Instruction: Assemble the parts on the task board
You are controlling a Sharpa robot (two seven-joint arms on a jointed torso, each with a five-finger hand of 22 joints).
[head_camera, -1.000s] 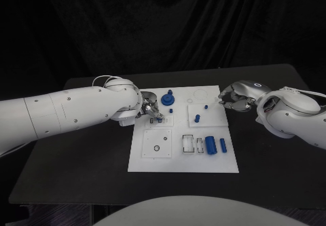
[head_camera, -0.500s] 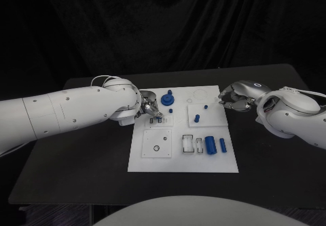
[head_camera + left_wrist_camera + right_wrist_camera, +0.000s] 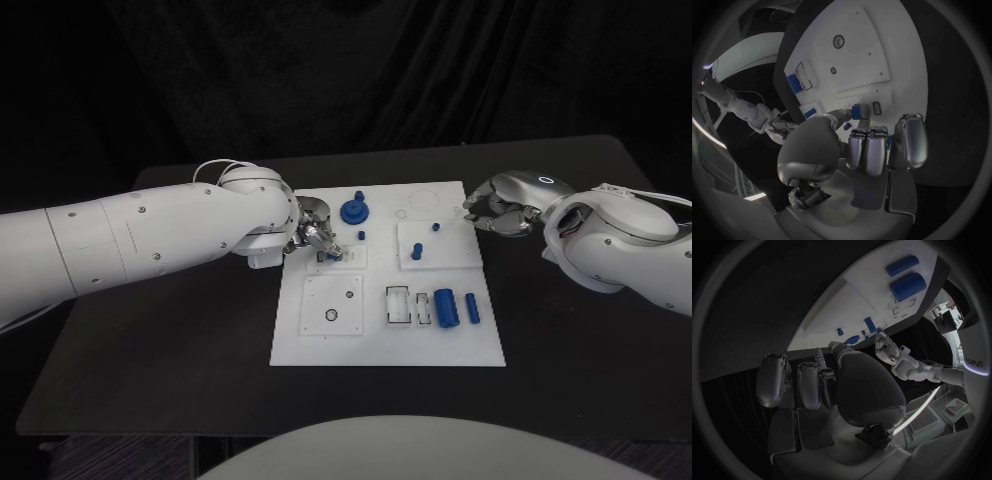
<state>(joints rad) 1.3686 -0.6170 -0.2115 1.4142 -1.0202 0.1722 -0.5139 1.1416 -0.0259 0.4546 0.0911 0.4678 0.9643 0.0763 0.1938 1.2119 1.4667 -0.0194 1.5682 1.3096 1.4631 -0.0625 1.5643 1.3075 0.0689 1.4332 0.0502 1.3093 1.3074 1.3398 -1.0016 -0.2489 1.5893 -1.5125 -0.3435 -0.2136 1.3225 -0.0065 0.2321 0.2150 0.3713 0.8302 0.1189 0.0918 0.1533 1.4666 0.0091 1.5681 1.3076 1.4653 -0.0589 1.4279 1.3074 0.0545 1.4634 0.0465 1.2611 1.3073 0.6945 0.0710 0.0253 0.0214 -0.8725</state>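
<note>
Fitting step: left hand pinching a small blue plastic peg above the white task board slots. Next, careful alignment, downward push. Right hand curled closed, empty.

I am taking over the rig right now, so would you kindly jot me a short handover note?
Left robot hand: over the board's far left, pinching a small blue part at the little slots.
Right robot hand: fingers curled, holding nothing, beside the board's far right edge.
Done: gear and two pegs stand at the far end.
Left: cylinder and thin pin lie loose near the empty frames; the held part is not yet seated.
</note>
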